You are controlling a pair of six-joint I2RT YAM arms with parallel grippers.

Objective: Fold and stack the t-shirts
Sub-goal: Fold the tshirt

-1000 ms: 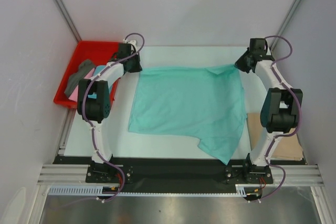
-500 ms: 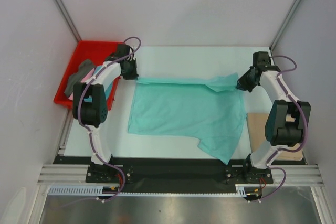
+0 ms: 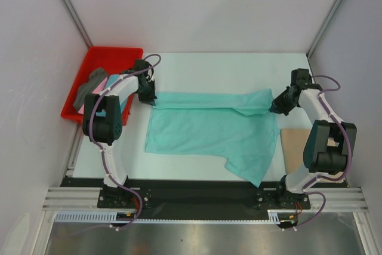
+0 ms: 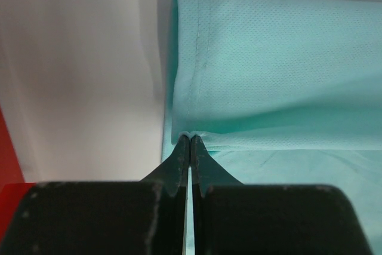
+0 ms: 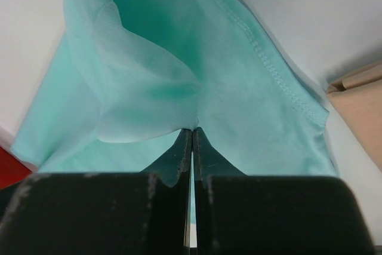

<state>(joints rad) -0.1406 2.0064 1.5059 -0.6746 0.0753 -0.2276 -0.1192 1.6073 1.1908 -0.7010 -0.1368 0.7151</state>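
A mint green t-shirt (image 3: 209, 129) lies spread on the white table, its far edge folded over toward the near side. My left gripper (image 3: 149, 98) is shut on the shirt's far left corner (image 4: 190, 134). My right gripper (image 3: 274, 107) is shut on the shirt's far right corner (image 5: 192, 125). Both hold the folded edge low over the cloth. A tan t-shirt (image 3: 298, 150) lies folded at the right, partly behind the right arm; it also shows in the right wrist view (image 5: 361, 108). Dark grey (image 3: 88, 86), pink (image 3: 89, 101) and turquoise (image 3: 123, 101) shirts lie in the tray.
A red plastic tray (image 3: 110, 55) stands at the far left of the table. White walls close in the left, right and back. The black rail with the arm bases runs along the near edge.
Both grippers have pulled the shirt's far edge toward the near side, folding it over the rest of the cloth. The fold line has moved steadily nearer.
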